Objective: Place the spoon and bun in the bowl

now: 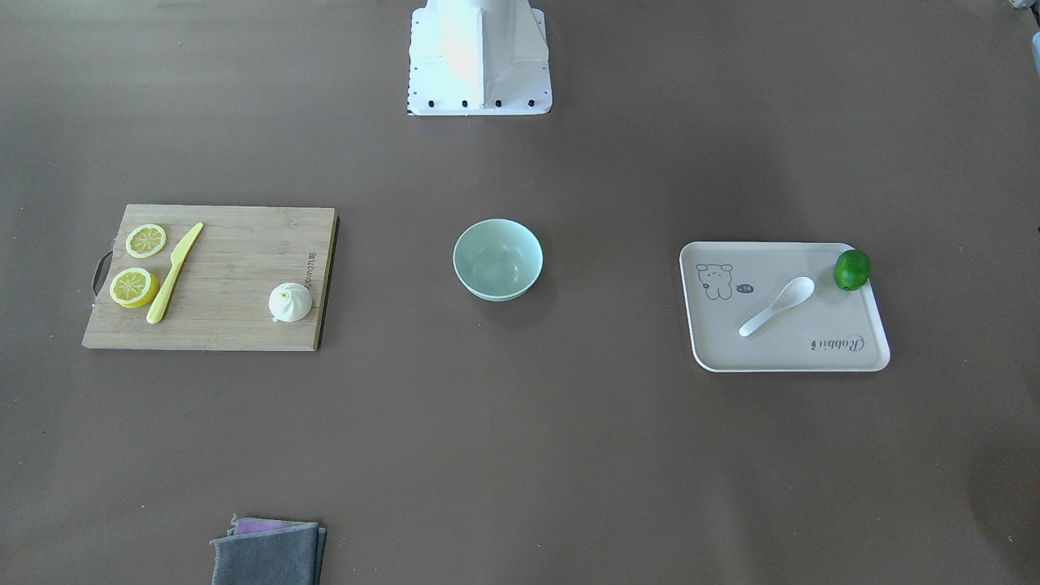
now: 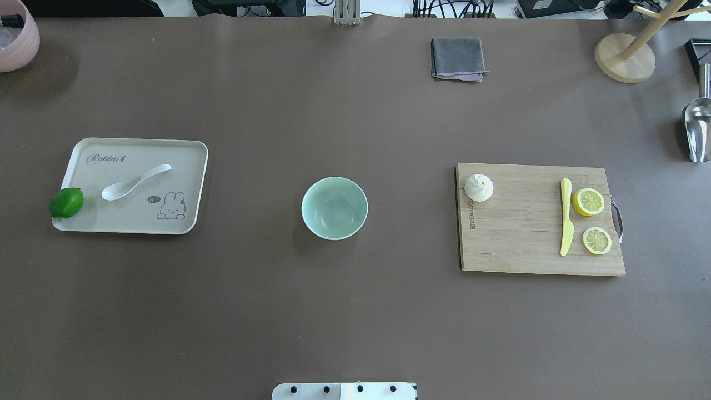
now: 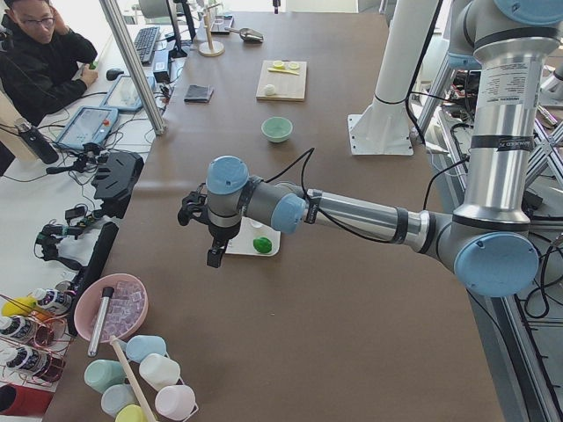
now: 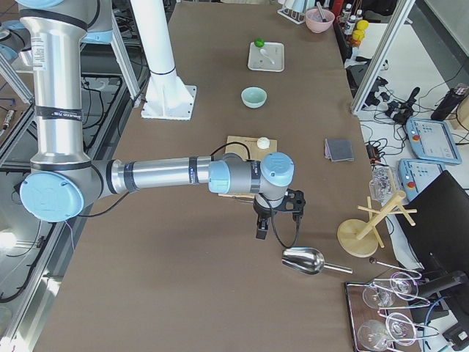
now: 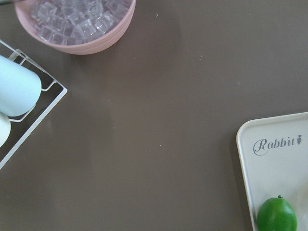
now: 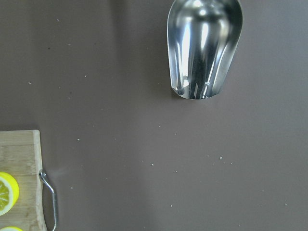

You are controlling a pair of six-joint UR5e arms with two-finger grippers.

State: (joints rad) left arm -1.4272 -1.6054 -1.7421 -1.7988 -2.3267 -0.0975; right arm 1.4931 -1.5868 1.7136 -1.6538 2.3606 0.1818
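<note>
The white spoon (image 2: 136, 181) lies on the beige tray (image 2: 133, 221) on the left side of the table. It also shows in the front-facing view (image 1: 776, 306). The white bun (image 2: 479, 186) sits on the far-left corner of the wooden cutting board (image 2: 522, 233). The mint-green bowl (image 2: 334, 208) stands empty at the table's middle. My left gripper (image 3: 214, 257) hangs above the table beyond the tray's lime end. My right gripper (image 4: 261, 230) hangs beyond the board's handle end, near a metal scoop. Both show only in side views, so I cannot tell whether they are open or shut.
A lime (image 2: 66, 202) sits on the tray's edge. Two lemon halves (image 2: 588, 201) and a yellow knife (image 2: 565, 216) lie on the board. A grey cloth (image 2: 457, 58), a pink ice bowl (image 5: 77, 24), a metal scoop (image 6: 204, 45) and a wooden stand (image 2: 625, 55) lie around the edges.
</note>
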